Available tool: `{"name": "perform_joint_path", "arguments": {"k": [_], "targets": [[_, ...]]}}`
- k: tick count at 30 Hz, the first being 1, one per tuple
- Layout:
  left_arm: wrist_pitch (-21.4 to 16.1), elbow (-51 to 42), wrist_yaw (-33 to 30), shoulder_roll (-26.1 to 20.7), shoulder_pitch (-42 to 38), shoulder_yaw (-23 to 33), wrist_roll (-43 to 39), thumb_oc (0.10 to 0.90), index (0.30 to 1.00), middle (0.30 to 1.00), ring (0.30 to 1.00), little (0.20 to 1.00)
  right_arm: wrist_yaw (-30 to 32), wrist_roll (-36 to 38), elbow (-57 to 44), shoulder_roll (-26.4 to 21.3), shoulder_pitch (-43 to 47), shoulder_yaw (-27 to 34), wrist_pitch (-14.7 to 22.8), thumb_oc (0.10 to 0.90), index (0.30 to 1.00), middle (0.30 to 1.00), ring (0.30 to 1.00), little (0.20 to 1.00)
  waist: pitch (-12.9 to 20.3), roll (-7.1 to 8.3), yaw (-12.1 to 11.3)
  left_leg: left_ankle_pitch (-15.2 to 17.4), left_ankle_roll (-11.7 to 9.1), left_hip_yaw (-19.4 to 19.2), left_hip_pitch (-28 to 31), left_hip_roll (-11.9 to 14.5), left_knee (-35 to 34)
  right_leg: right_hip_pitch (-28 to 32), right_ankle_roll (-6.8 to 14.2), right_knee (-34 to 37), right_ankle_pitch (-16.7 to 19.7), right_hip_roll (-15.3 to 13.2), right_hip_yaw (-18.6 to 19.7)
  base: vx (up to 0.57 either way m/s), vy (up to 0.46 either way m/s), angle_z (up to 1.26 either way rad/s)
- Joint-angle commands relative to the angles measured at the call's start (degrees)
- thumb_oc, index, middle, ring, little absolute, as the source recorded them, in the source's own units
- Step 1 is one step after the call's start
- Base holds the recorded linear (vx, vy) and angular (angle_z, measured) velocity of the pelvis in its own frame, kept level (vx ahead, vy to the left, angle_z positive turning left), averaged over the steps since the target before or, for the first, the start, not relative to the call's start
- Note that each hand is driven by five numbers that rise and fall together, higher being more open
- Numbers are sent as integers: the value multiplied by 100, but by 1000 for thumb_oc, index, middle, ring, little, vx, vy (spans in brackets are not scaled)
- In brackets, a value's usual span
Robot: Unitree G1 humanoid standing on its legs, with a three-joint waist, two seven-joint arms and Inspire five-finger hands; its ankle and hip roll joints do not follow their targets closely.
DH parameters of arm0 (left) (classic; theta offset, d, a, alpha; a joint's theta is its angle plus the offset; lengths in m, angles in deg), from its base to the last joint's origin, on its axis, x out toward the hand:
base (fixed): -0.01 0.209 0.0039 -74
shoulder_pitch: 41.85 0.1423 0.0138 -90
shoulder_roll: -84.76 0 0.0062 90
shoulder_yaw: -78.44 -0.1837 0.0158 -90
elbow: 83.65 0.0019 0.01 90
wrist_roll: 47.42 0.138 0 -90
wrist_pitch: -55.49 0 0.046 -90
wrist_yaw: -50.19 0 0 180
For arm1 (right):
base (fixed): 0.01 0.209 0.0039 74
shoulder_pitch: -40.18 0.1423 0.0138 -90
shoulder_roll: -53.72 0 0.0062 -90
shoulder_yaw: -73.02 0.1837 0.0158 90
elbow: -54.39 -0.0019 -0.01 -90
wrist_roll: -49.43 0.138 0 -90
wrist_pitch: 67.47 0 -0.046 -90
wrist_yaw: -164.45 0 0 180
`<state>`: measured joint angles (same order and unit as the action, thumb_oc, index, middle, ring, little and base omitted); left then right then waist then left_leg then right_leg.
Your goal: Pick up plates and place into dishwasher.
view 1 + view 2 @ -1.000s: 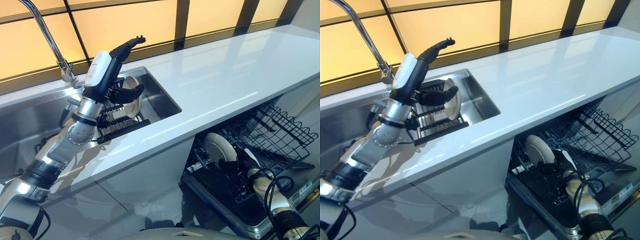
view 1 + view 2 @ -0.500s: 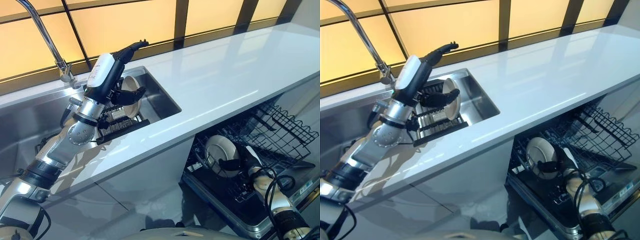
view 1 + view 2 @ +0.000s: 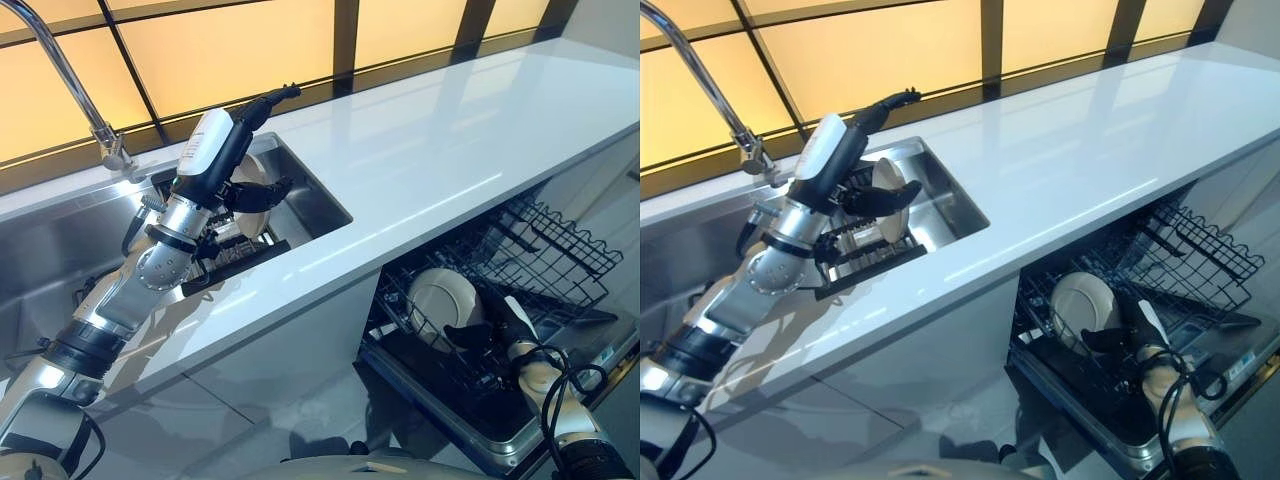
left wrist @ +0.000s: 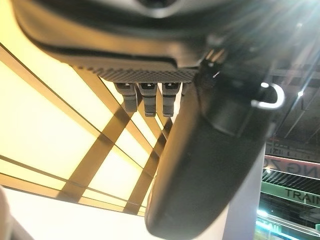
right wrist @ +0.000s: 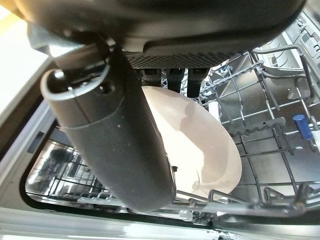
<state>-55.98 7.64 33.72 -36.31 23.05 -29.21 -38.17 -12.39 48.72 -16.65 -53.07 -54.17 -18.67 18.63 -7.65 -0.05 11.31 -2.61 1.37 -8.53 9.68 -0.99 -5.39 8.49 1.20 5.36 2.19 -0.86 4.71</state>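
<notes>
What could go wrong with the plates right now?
The plate stands on edge in the dishwasher rack, with the right hand right beside it. If it isn't settled between the wires, it could tip over or get knocked by the hand. At the sink, the left hand reaches around another plate in the drying rack; a loose hold could drop it against the metal.

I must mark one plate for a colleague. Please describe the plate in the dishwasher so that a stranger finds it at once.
Look below the white countertop at the pulled-out dishwasher rack. At its left end a round cream plate stands on edge among the wires, beside the right hand. The other plate stands in the sink.
</notes>
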Motion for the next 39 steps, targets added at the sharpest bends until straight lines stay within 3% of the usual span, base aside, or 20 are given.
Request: {"name": "perform_joint_path", "arguments": {"k": [1,16,23,26,33,39], "targets": [[-306,294,-285,139,-559,666,142,800,900,900,900,900,162,-243,-524,-249,412,619,583,800,900,900,900,900,336,-14,39,995,287,0,184,-220,39,55,12,-36,-349,596,112,7,6,-5],[-278,238,-369,-86,-436,862,41,800,900,900,900,900,223,-322,-1332,-310,57,985,686,800,900,900,900,900,313,-71,130,1000,306,-21,166,-250,39,22,30,-36,-348,576,98,1,1,-1],[-226,274,-423,-136,-362,885,92,800,900,900,900,900,595,-371,-1516,-409,-34,1274,837,800,900,900,900,900,303,-93,183,999,297,-65,161,-248,39,6,45,-36,-335,581,127,0,0,0],[-229,289,-469,-133,-324,903,110,800,900,900,900,900,990,-497,-1597,-415,-50,1401,936,800,900,900,900,900,286,-113,200,1001,305,-81,167,-247,39,7,45,-36,-330,581,145,-2,15,-4],[-119,242,-584,-93,-242,962,228,800,900,900,900,900,2753,-1455,-1871,-368,10,1777,1713,800,900,900,900,900,291,-197,211,1015,325,-104,168,-254,39,-5,63,-36,-326,595,207,0,2,0],[22,227,-701,-191,-92,1100,508,800,900,900,900,900,3861,-2209,-2330,-385,79,2016,2195,800,900,900,900,900,324,-295,175,1021,331,-130,177,-263,39,-5,88,-36,-336,590,210,20,7,-8]]}}
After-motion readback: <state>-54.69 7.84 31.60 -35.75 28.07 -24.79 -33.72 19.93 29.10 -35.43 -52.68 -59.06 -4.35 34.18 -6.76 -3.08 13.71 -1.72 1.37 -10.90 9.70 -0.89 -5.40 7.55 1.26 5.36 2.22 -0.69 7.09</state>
